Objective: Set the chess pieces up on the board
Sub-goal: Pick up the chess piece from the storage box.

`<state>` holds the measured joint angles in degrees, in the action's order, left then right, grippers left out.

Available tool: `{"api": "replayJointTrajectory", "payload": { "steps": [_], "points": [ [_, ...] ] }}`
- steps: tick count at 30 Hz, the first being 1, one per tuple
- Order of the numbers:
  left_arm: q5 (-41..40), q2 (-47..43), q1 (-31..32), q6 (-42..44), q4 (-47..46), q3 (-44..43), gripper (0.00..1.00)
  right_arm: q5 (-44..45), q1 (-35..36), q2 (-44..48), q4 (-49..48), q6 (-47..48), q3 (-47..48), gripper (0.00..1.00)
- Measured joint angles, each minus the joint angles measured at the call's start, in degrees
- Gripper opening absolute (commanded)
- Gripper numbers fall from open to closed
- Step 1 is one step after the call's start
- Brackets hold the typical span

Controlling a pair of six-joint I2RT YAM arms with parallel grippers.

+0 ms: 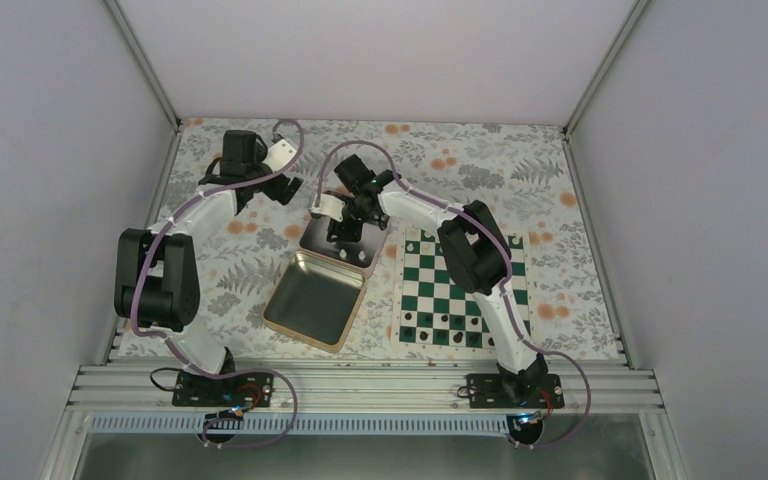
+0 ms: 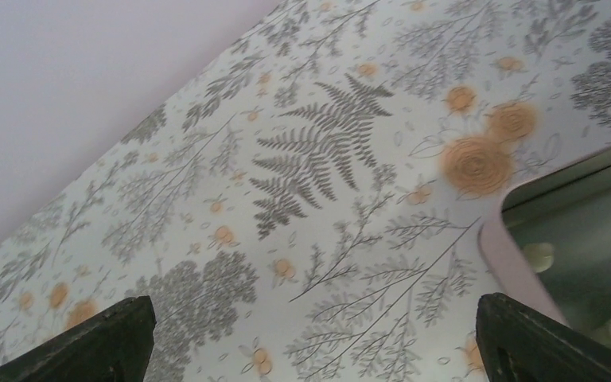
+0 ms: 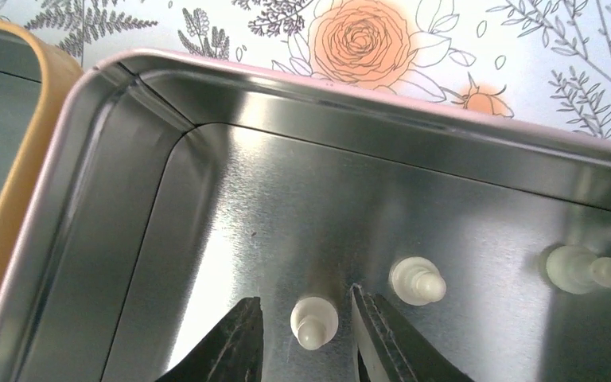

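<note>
From above, the left hand (image 1: 282,188) is seen over the flowered desk (image 1: 520,160), with the open tin (image 1: 317,300) to its right. The right hand (image 1: 345,232) is lowered into the far half of the tin. The board (image 1: 425,285) lies to the right of that hand and nearer the arm bases, with dark pieces (image 1: 440,338) on its near rows.

In the left wrist view, the left hand (image 2: 314,306) is spread wide and nothing is held; only desk cloth lies between its fingers (image 2: 103,342). A corner of the tin (image 2: 509,231) is seen beside the right finger, with two white pieces (image 2: 539,255) inside.

In the right wrist view, the right hand (image 3: 306,298) is set narrow, low inside the tin (image 3: 366,87). One white piece (image 3: 314,321) lies between the fingers (image 3: 386,342), with a gap showing on each side, so it is not gripped. Two more white pieces (image 3: 418,280) lie to the right of the hand.
</note>
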<state>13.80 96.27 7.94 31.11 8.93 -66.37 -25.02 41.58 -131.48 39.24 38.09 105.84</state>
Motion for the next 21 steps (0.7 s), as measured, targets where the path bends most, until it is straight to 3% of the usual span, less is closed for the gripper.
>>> {"api": "replayJointTrajectory", "payload": {
  "steps": [9,16,21],
  "points": [
    [0.00,0.00,-2.80,0.04,0.24,0.00,1.00,0.17,0.00,-2.01,-0.22,0.07,0.00,0.28],
    [0.00,0.00,-3.08,0.17,0.70,0.00,1.00,0.24,0.00,-2.08,-0.55,0.48,0.00,0.14],
    [0.02,0.00,-3.08,0.17,0.81,0.00,1.00,0.52,0.00,-1.97,-0.96,0.68,-0.11,0.11]
  ]
}}
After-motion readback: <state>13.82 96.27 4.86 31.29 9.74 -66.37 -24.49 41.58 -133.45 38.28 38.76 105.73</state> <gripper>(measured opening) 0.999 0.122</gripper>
